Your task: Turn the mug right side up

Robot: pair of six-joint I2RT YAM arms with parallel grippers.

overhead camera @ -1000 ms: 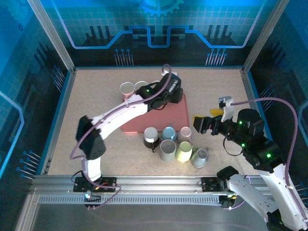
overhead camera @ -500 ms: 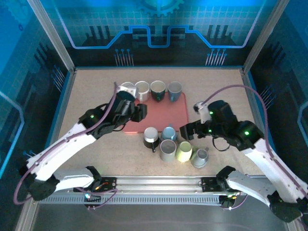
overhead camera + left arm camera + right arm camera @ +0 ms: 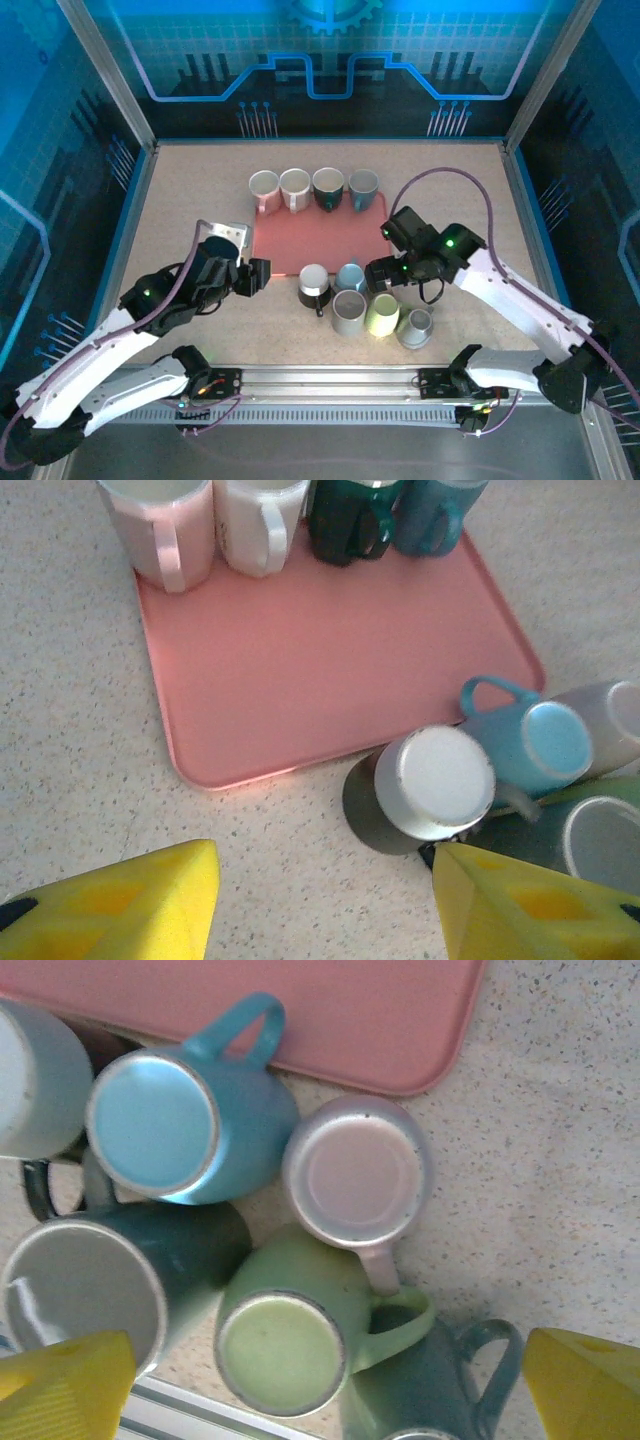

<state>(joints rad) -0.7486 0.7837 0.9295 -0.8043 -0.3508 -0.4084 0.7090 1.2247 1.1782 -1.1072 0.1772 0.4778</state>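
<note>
Upright mugs (image 3: 327, 185): four, along tray (image 3: 310, 235) far edge. Inverted mugs (image 3: 350, 312): six, clustered on table (image 3: 190, 200) off tray's near edge. Left jaws and right jaws spread, empty; right over cluster. Judged under half done.

Salmon-pink tray (image 3: 330, 670), beige table (image 3: 70, 720) — finely speckled, sky-blue mug (image 3: 170, 1120), pale green mug (image 3: 290, 1340), dusty pink mug (image 3: 358, 1175)

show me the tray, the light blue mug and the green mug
tray (image 3: 330, 240): top external view, bare middle of its floor
light blue mug (image 3: 155, 1125): right wrist view, centre of its upturned base
green mug (image 3: 280, 1355): right wrist view, centre of its round top face
</note>
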